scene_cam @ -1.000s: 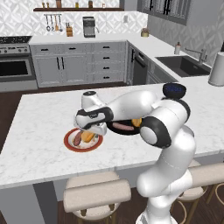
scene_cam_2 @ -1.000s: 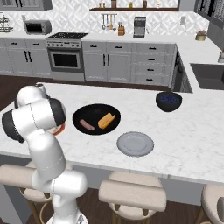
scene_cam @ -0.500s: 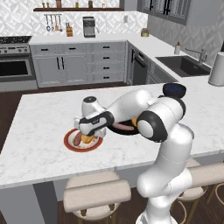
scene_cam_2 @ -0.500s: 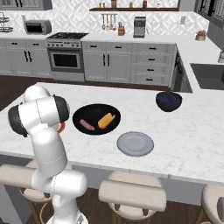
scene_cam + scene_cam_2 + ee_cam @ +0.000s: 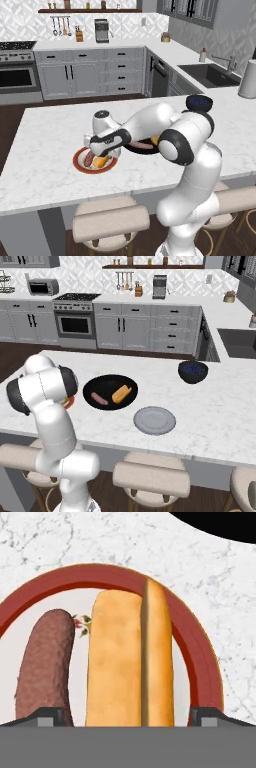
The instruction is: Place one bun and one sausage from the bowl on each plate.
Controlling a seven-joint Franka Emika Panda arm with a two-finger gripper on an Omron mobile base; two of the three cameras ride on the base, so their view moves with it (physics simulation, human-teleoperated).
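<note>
With the gripper (image 5: 127, 714) spread wide and low over the bun (image 5: 131, 657) on the red plate (image 5: 200, 657), lifting crooked could roll it into the sausage (image 5: 45, 667).

A white marble island counter (image 5: 45, 165) is fronted by padded stools (image 5: 150, 480). Grey cabinets (image 5: 150, 326) are set along the back wall beneath a patterned backsplash. A stainless oven (image 5: 75, 323), a microwave (image 5: 41, 287), a sink (image 5: 212, 74) and dark wood flooring (image 5: 10, 120) are seen
</note>
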